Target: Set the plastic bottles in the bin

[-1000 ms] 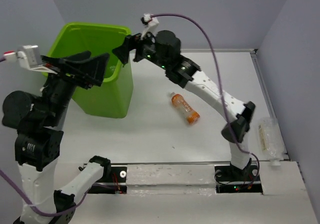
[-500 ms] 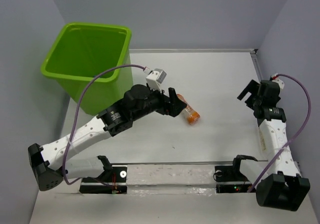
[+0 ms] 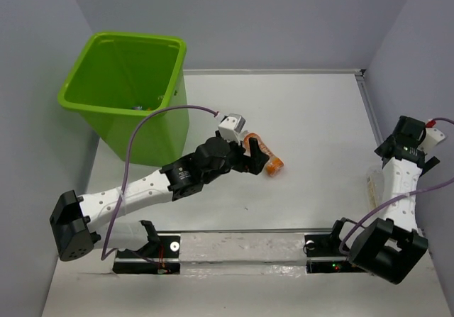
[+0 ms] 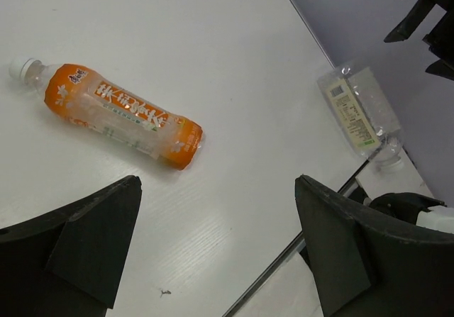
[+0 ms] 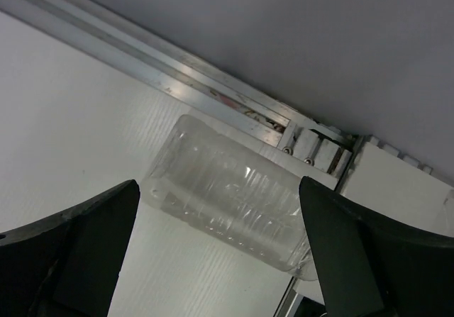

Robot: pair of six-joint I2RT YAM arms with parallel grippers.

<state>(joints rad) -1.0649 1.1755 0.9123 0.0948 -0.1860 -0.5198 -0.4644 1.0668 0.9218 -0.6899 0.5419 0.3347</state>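
An orange bottle with a white cap lies on its side mid-table. My left gripper hovers open well above the table. In the left wrist view the orange bottle lies beyond the open gripper, not between the fingers. A clear bottle lies along the right table edge. My right gripper hangs open over it. In the right wrist view the clear bottle lies in the gap of the open gripper, untouched. The lime-green bin stands at the back left.
An aluminium rail and the grey wall run right behind the clear bottle. The arm bases sit on a metal strip at the near edge. Small items lie at the bin's bottom. The clear bottle also shows in the left wrist view.
Both arms have come away from the bin. The left arm stretched down towards the orange bottle. The right arm swung to the right edge over the clear bottle. Both grippers stayed open.
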